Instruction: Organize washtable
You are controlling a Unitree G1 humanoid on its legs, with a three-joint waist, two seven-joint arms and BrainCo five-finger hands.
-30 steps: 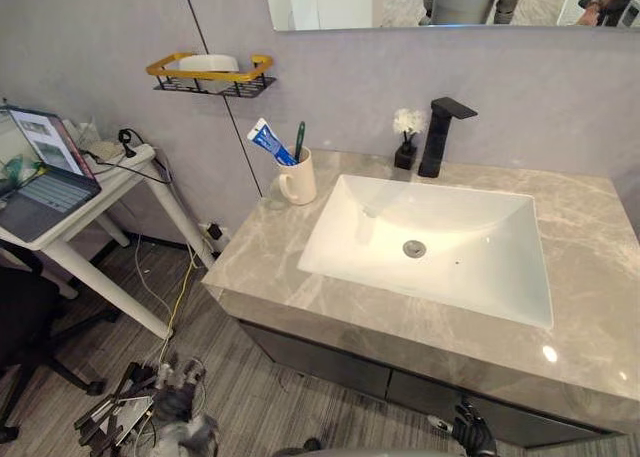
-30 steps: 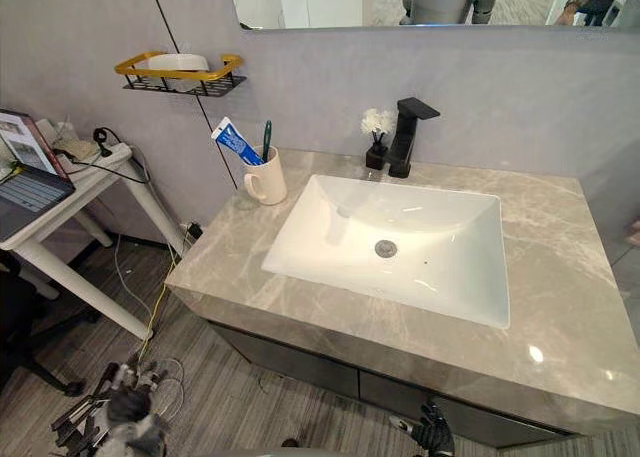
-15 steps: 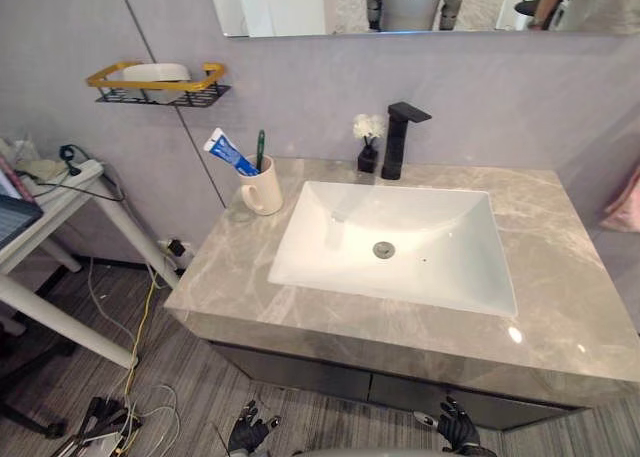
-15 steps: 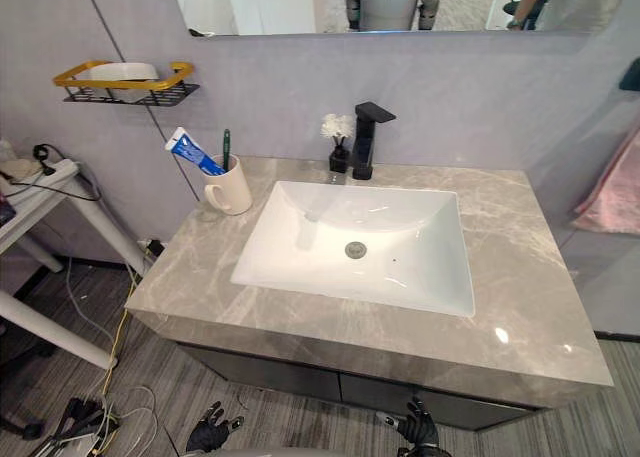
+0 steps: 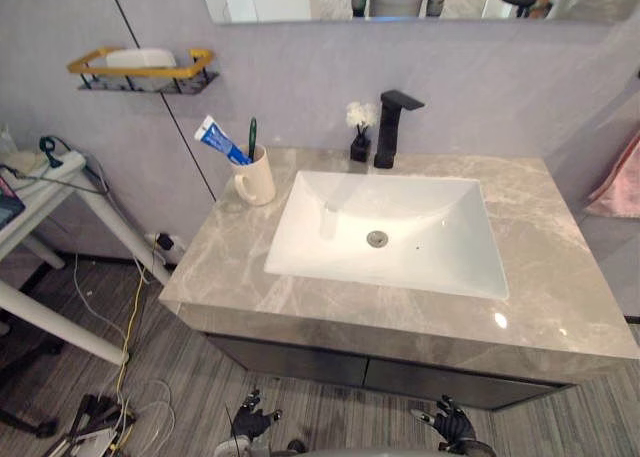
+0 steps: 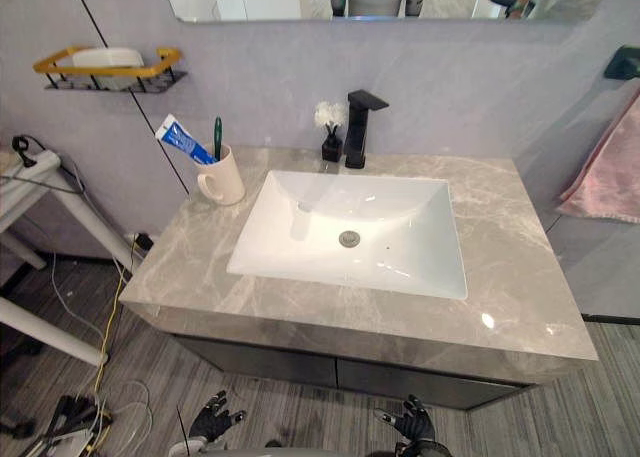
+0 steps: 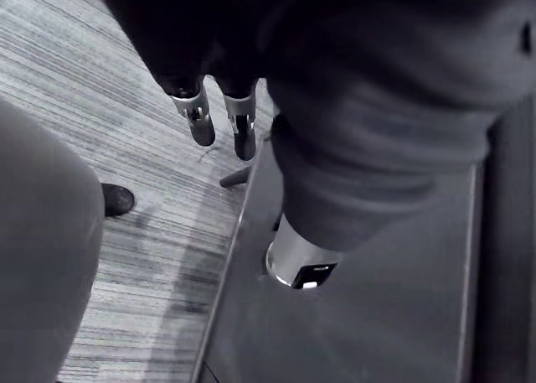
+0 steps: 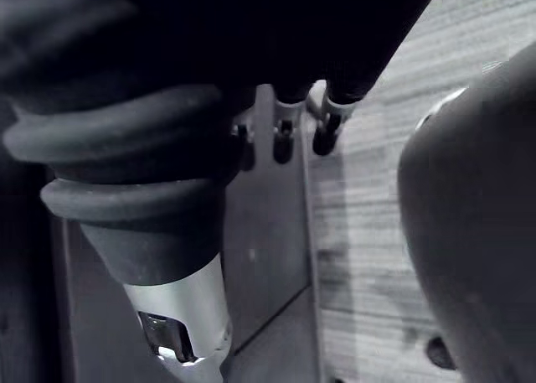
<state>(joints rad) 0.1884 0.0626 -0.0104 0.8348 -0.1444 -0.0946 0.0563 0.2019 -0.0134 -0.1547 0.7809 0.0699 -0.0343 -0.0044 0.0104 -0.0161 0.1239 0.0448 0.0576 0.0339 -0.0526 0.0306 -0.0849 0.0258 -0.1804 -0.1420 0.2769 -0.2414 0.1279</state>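
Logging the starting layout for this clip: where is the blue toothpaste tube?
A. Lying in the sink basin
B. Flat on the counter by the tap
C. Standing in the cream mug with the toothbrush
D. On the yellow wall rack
C: the toothpaste tube leans out of the mug beside the green toothbrush, and the mug stands on the counter at the left of the sink.

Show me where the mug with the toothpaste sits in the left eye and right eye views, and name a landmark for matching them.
Left eye view: mug upper left of centre, on the countertop by the back left corner of the sink.
Right eye view: mug in the same spot, nearer the picture's left edge.
Shared landmark: black faucet behind the sink.
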